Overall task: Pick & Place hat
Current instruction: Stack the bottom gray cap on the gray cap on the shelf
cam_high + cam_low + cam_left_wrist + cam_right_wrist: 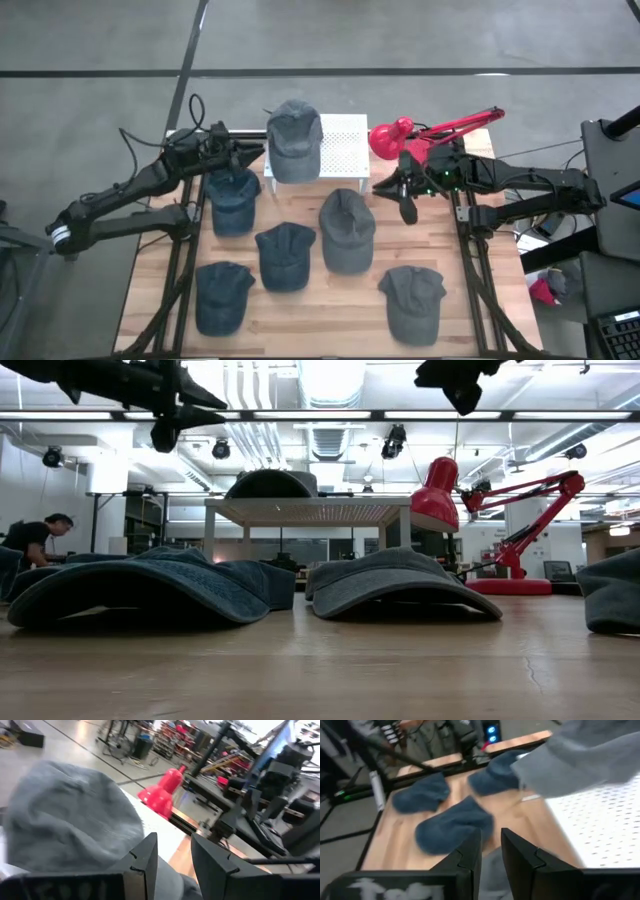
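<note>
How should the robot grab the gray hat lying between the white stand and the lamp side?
Probably by the brim of the gray fabric cap, coming straight down from above. It lies flat on the wooden table with bare wood around that edge, and the thin brim fits between the jaws better than the rounded crown.

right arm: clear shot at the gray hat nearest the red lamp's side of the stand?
Probably yes. The right gripper hangs beside the gray hat, nothing between; the white stand sits farther back.
</note>
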You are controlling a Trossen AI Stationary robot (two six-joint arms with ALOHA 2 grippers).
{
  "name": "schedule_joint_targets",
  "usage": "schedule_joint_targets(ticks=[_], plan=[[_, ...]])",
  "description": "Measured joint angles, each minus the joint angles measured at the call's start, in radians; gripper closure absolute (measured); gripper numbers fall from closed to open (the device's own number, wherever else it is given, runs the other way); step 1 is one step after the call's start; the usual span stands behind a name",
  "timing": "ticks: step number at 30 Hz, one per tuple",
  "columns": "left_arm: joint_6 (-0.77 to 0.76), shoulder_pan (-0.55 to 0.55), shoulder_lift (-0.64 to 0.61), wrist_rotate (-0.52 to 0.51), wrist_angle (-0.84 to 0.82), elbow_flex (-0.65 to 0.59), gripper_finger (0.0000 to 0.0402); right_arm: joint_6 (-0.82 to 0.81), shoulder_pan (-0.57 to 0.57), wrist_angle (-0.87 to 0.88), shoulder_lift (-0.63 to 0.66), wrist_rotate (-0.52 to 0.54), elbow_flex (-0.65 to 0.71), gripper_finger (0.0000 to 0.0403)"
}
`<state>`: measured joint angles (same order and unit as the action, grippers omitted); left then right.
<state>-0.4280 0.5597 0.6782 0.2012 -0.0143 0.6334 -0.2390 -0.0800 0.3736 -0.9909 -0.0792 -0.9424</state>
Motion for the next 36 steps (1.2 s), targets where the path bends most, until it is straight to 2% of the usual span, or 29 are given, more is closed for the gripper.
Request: schedule_joint_targets(ticks=[9, 16, 20, 28, 36], plan=[[-0.029, -0.109, -0.023, -0.067, -0.014, 0.0, 0.0289, -0.217, 0.15, 0.184, 0.0, 0.001, 0.0, 0.0331], [-0.029, -0.133, -0.011, -0.108, -0.027, 0.0, 0.0289, -0.454, 0.29, 0.323, 0.0, -0.016, 0.0, 0.0329], [-0.028, -0.133, -0.004, -0.13, -0.032, 0.0, 0.0289, -0.652, 0.384, 0.394, 0.0, -0.058, 0.0, 0.0318], [-0.004, -0.133, -0.002, -0.142, -0.032, 0.0, 0.0289, -1.139, 0.578, 0.537, 0.0, -0.063, 0.0, 0.0292], [0.013, -0.133, -0.002, -0.143, -0.033, 0.0, 0.0289, -1.567, 0.746, 0.559, -0.007, -0.062, 0.0, 0.0245]])
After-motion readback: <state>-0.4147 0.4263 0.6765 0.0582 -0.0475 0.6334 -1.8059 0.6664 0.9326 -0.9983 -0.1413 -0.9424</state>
